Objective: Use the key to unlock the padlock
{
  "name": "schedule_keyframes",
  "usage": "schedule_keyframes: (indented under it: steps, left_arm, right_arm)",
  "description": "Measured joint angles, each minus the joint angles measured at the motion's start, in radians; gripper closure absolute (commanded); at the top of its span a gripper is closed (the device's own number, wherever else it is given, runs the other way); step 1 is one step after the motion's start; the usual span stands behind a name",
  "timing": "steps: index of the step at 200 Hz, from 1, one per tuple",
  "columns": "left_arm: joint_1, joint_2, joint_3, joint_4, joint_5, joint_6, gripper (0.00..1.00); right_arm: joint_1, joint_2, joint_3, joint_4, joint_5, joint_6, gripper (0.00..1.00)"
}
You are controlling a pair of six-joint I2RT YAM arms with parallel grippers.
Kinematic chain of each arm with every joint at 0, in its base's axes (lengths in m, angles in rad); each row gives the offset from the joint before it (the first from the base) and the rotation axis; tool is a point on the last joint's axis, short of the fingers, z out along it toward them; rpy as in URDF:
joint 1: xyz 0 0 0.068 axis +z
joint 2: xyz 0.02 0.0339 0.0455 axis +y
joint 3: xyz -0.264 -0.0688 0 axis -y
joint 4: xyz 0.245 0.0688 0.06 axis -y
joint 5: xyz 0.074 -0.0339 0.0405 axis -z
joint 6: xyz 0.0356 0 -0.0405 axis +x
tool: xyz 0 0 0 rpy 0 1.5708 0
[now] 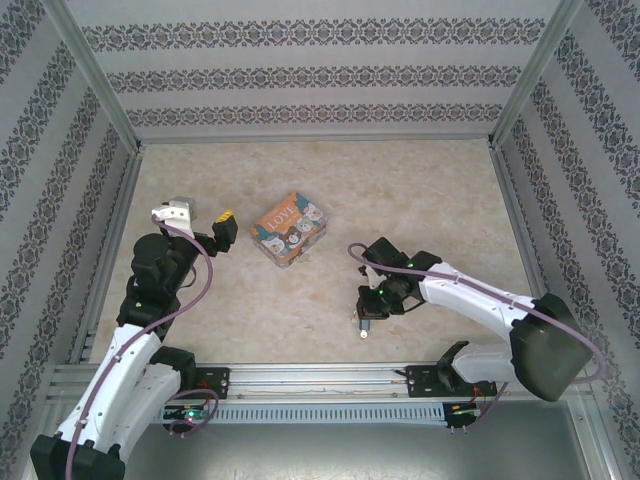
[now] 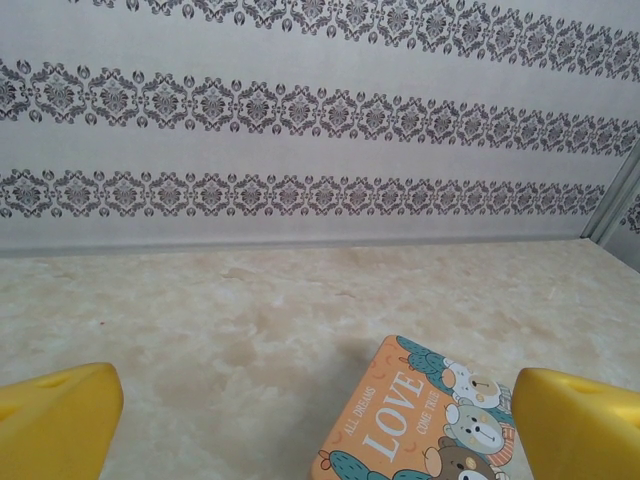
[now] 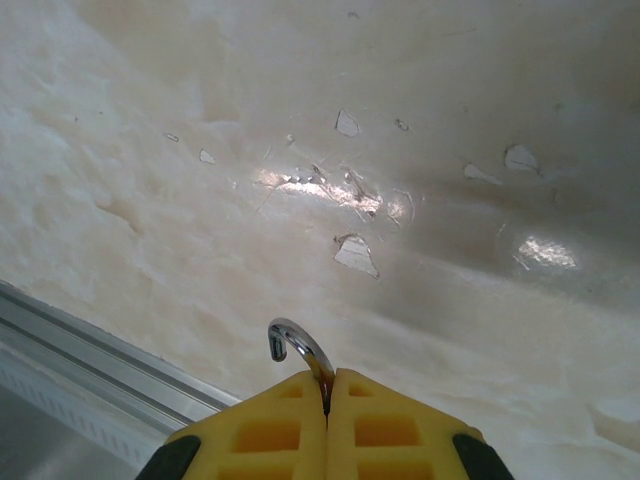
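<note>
Silver hook (image 3: 305,346) (shackle-like) | right end effector (image 3: 327,377) clamps it | left end effector (image 2: 320,425) agape

Light: bright, even, diffuse, from overhead. Shadows: soft, faint, beside the box (image 1: 290,229) and under my right arm (image 1: 470,295). Glare: white patches on the table (image 3: 150,230), right wrist view; glint on the silver hook (image 3: 297,350). Focus: fingers (image 2: 60,420) of my left end effector (image 2: 318,425) soft-edged; wallpaper (image 2: 300,100) crisp.
</note>
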State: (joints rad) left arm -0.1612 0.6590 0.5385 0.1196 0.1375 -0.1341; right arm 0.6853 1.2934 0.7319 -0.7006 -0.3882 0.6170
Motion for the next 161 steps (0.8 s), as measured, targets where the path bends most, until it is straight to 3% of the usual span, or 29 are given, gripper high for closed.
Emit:
schedule_keyframes:
  steps: [102, 161]
  left_arm:
    - [0.000, -0.005, 0.000, -0.011, 0.000, 0.024, 0.00]
    - [0.000, -0.007, 0.000, -0.022, 0.000, 0.026, 0.00]
  right_arm:
    - [-0.001, 0.196, 0.027, 0.035, -0.034, -0.056, 1.00]
    - [-0.003, 0.233, 0.027, 0.087, -0.048, -0.055, 0.98]
